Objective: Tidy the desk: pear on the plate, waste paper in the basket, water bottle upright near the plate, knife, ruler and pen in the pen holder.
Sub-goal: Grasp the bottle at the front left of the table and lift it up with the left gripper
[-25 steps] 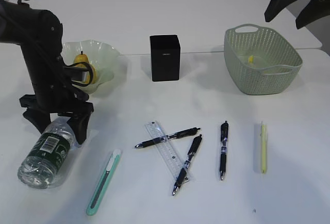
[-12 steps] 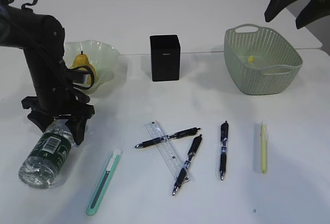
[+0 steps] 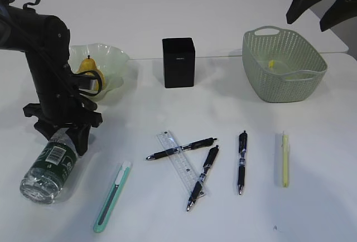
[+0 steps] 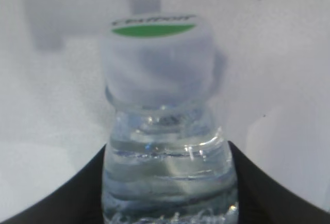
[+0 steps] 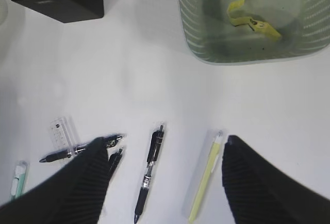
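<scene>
Count: one water bottle, one pear on one plate, one pen holder, one basket, one knife, one ruler, four pens.

Change: the left gripper has dropped lower and narrowed against the bottle's neck, lower left of frame; contact looks made, a firm grip cannot be told.

The right gripper, upper right, stands spread and empty.

Water bottle – lying flat, pear on plate
</scene>
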{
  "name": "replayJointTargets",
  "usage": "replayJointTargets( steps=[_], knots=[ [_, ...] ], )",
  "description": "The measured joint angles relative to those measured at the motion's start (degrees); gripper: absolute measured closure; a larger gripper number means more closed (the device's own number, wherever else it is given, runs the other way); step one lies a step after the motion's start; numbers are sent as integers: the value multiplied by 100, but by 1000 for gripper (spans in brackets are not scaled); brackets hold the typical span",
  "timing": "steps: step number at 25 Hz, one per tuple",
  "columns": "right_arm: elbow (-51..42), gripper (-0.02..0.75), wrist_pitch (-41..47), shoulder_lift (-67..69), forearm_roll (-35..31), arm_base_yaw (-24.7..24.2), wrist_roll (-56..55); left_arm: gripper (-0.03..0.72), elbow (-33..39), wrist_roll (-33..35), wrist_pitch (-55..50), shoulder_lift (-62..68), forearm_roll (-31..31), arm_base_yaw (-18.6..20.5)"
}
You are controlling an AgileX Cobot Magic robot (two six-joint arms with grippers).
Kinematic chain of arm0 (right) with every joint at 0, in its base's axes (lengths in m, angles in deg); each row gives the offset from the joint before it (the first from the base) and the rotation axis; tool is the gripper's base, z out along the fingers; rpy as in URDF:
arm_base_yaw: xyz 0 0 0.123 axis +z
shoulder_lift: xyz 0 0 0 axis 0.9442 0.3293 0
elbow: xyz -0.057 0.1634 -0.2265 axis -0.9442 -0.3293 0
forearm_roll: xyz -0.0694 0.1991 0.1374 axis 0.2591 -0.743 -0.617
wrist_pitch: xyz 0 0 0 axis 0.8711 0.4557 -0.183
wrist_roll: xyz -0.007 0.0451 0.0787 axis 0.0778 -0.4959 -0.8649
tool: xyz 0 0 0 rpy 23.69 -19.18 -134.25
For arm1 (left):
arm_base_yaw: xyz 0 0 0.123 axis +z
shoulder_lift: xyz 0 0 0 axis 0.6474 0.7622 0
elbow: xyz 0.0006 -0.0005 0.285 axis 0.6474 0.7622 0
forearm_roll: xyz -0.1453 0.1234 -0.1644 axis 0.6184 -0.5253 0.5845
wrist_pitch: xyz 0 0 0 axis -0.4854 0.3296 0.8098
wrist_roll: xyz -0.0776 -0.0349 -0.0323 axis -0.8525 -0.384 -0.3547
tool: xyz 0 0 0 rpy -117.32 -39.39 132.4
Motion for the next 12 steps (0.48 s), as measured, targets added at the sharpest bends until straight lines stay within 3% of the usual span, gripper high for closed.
replayJointTargets(
  steps=[12],
  knots=[
    [0, 204, 0, 0, 0, 0, 0, 312, 0, -147, 166, -66, 10, 0]
  ],
)
